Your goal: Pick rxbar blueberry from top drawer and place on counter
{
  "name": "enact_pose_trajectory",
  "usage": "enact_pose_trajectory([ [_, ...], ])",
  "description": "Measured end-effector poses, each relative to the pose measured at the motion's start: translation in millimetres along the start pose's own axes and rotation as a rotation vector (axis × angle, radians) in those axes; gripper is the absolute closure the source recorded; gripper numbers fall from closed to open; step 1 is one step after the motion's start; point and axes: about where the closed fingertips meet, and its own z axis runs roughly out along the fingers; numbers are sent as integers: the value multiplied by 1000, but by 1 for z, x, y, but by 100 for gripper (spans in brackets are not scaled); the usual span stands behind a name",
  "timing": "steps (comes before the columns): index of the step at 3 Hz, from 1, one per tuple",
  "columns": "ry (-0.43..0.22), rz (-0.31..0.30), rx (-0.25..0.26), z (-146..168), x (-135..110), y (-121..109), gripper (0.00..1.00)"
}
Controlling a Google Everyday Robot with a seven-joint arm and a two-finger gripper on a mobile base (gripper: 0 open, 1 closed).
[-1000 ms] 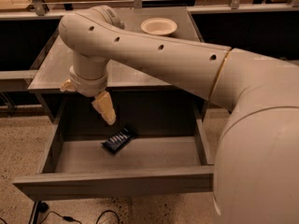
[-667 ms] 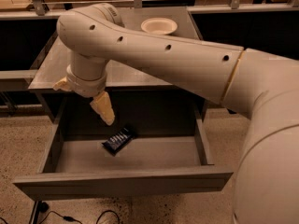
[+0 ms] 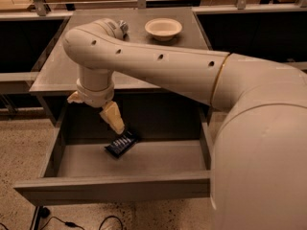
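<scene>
- The gripper [image 3: 96, 113] has come down a little over the left half of the drawer [image 3: 110, 188]; a second ago it hung higher above the drawer floor.
- Its two tan fingers [image 3: 112, 117] are spread wide with nothing between them, so it is released and carrying nothing.
- The lower fingertip now sits just over the back end of the bar [image 3: 122, 143]. I can't tell from here whether it touches the wrapper.
- The bar has not shifted. It lies flat and askew on the drawer floor, left of the drawer's middle and nearer its back wall than its front panel.
- I'd say that makes this the last of the reach. The grasp isn't made yet, and the lift and the carry to the table [image 3: 57, 66] are still to come.
- The drawer stands pulled well out, and the bar is the only thing I can see in it.
- Behind the drawer, up on the table, a small silvery can [image 3: 123, 27] peeks out from behind the arm [image 3: 158, 63].
- Further right on the table, above the drawer's middle, a pale bowl [image 3: 163, 28] sits upright, and I see nothing in it.
- The arm comes in from beyond the drawer's right wall and crosses above the drawer's back edge.
</scene>
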Motion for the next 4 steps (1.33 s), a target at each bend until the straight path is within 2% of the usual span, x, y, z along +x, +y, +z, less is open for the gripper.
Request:
enact_pose_trajectory([
  [1, -1, 41, -58, 29, 11, 8, 0],
  [2, 5, 78, -90, 56, 17, 16, 0],
  [4, 57, 173, -98, 93, 39, 35, 0],
])
